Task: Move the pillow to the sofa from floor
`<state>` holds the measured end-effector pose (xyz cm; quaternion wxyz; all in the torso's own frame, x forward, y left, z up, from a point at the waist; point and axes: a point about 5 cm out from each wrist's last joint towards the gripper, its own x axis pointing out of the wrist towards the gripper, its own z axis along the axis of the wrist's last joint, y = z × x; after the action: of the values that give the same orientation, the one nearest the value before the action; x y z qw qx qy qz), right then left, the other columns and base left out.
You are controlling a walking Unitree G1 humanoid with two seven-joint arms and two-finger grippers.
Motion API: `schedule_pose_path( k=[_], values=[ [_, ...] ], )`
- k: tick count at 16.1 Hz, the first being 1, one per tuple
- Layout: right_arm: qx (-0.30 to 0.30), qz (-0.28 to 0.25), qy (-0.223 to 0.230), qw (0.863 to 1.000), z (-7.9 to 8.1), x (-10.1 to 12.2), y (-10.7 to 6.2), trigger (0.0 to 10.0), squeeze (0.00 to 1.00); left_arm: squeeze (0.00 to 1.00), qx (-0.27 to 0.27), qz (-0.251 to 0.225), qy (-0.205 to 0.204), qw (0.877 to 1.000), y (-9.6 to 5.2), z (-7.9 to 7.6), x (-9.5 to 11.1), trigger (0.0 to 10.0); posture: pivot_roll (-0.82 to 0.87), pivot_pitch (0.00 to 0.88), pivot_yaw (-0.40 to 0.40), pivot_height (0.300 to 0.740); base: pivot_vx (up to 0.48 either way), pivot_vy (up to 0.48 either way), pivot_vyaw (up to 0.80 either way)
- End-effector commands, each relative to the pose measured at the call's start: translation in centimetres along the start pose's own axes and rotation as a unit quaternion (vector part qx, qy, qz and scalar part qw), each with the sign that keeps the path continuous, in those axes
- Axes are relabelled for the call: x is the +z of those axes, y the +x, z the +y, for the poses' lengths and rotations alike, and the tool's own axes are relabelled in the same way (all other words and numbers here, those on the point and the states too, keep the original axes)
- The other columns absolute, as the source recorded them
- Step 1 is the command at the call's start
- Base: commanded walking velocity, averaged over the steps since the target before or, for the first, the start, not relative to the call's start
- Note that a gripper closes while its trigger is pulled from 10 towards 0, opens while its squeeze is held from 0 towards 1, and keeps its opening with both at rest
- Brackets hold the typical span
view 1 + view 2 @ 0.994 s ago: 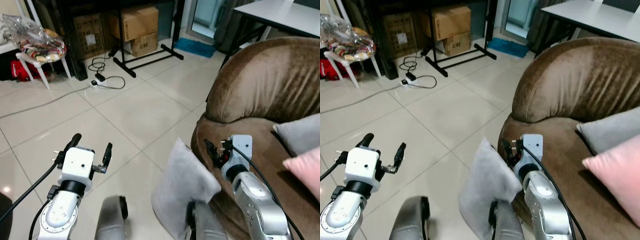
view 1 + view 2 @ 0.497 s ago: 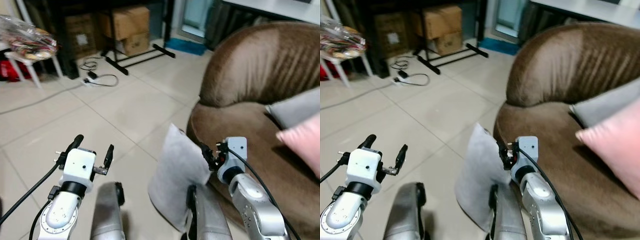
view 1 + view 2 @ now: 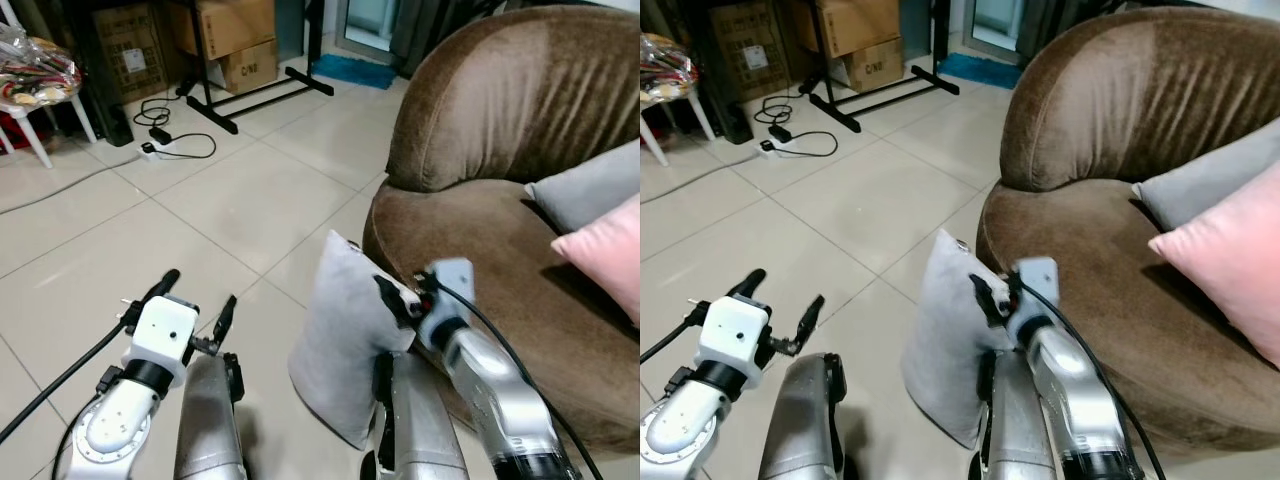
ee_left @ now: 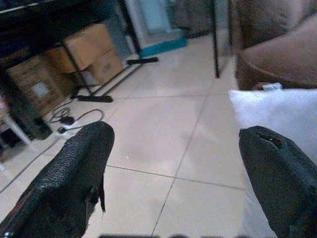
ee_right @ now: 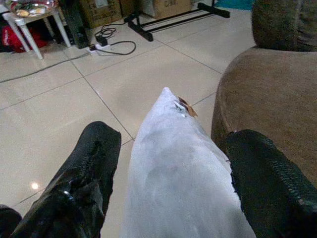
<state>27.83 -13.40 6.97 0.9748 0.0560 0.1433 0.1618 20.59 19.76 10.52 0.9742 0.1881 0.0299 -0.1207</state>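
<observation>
1. Brown sofa (image 3: 520, 200) is the landmark.
2. Grey pillow (image 3: 345, 340) stands on edge on the floor, leaning against the sofa's front.
3. Right tool (image 5: 168, 178), fingers spread, straddles the pillow's top edge. It should probably reach deeper before clenching.
4. Left tool (image 3: 195, 315), released, hovers farther from the sofa.

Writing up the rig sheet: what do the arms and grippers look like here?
Both arms are silver metal with rounded segments. The left gripper has a white boxy housing on a black collar, two long black fingers, and a black cable trailing from the wrist. The right gripper has the same white housing, blurred here, with a black cable looping along its forearm. In the wrist views the fingers show a textured black surface.
</observation>
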Motion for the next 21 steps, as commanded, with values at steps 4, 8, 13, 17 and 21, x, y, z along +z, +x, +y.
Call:
schedule_pose_path(
  k=[4, 8, 13, 17, 21],
  values=[
    [0.011, 0.028, -0.032, 0.999, 0.9, -0.9, 3.2, 10.0, 1.0, 0.0, -0.054, 0.012, 0.008, 0.998, -0.1, 0.1, 0.1, 10.0, 0.02, 0.074, -0.007, 0.461, 0.0, 0.0, 0.0],
    [-0.047, 0.042, -0.086, 0.994, 1.3, 0.0, 6.7, 10.0, 0.0, 0.0, -0.134, 0.019, 0.003, 0.991, -1.2, -0.6, 0.6, 10.0, 0.05, 0.188, 0.002, 0.461, 0.0, 0.0, 0.0],
    [-0.115, 0.077, -0.204, 0.969, 0.7, -0.3, 7.3, 10.0, 0.0, 0.0, -0.167, 0.037, 0.013, 0.985, -3.1, -0.6, 1.1, 10.0, 0.09, 0.263, -0.004, 0.461, 0.0, 0.0, 0.0],
    [-0.182, 0.107, -0.267, 0.94, -1.3, -1.4, 6.4, 0.0, 0.0, 0.0, -0.173, 0.05, 0.009, 0.984, -4.2, -0.8, 1.3, 10.0, 0.1, 0.269, -0.014, 0.461, 0.0, 0.0, 0.0],
    [-0.132, 0.109, -0.234, 0.957, -0.4, -2.1, 6.5, 0.0, 0.0, 0.0, -0.199, 0.052, 0.0, 0.979, -4.1, -1.3, 1.6, 10.0, 0.09, 0.264, -0.009, 0.461, 0.0, 0.0, 0.0]
  ],
)
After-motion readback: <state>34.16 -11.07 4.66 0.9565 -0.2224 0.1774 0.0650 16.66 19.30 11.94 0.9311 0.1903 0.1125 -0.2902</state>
